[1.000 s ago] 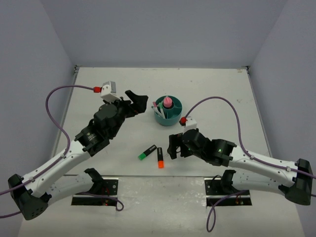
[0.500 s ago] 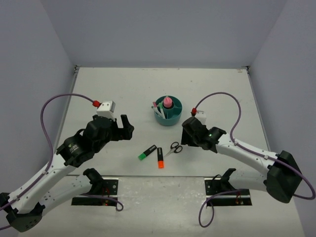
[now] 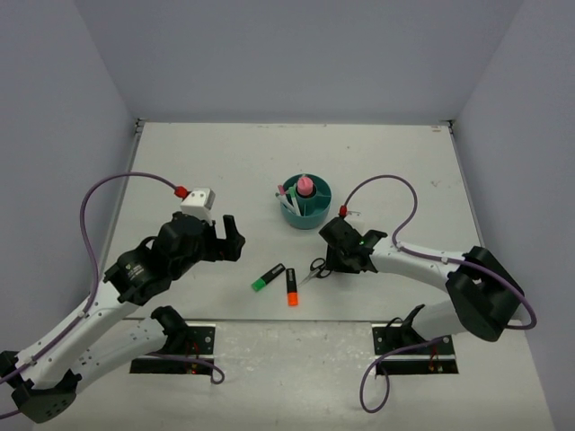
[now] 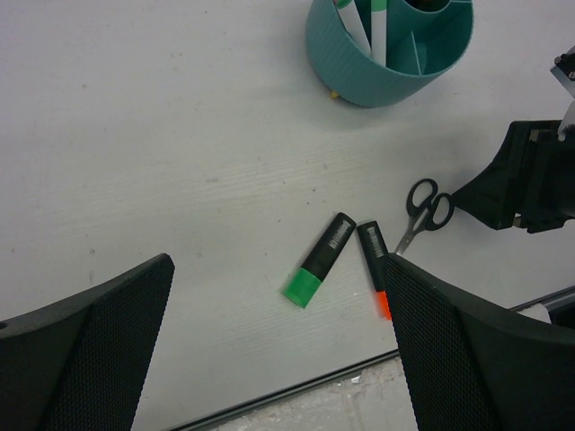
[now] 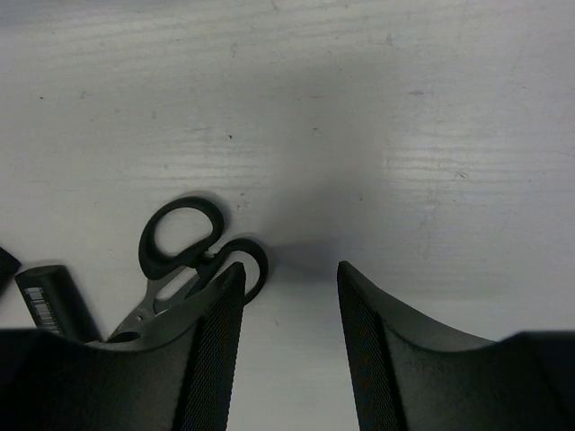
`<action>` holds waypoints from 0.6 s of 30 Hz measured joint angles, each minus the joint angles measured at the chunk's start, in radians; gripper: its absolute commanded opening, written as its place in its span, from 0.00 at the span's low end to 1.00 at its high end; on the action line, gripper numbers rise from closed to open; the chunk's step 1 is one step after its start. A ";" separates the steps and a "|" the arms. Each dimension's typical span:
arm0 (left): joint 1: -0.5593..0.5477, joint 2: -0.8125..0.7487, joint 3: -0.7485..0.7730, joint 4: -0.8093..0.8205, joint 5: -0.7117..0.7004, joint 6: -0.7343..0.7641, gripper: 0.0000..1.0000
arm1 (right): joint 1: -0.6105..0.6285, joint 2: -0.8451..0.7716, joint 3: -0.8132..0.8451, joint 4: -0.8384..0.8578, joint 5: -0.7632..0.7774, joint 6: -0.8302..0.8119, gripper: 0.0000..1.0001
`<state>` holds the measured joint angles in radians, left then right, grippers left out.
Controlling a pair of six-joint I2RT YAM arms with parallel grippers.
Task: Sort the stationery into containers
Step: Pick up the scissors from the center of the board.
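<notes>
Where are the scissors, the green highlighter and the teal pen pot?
scissors (image 5: 157, 305): right wrist view, on the metal blade near the pivot.
green highlighter (image 4: 322, 261): left wrist view, on its black body.
teal pen pot (image 4: 377, 85): left wrist view, on the outer wall.

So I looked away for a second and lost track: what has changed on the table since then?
The left gripper pulled back from the teal organizer, jaws wide open. The right gripper moved off the scissors, uncovering them, then came back beside their handles, jaws narrowing, nothing held. The green highlighter, orange highlighter and organizer stayed put.
</notes>
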<state>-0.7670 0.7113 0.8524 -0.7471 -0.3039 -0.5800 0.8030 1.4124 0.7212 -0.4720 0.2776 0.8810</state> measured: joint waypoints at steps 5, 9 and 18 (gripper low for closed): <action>0.000 -0.008 0.000 0.000 0.005 0.000 1.00 | 0.000 0.000 -0.009 0.045 -0.024 0.006 0.47; 0.000 -0.020 0.000 0.000 0.005 0.000 1.00 | 0.001 0.003 -0.009 0.047 -0.029 0.009 0.44; 0.000 -0.037 0.000 0.000 0.005 0.000 1.00 | 0.022 0.039 -0.004 0.024 0.001 0.014 0.36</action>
<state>-0.7670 0.6743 0.8522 -0.7475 -0.2989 -0.5797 0.8248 1.4513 0.7174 -0.4480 0.2784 0.8951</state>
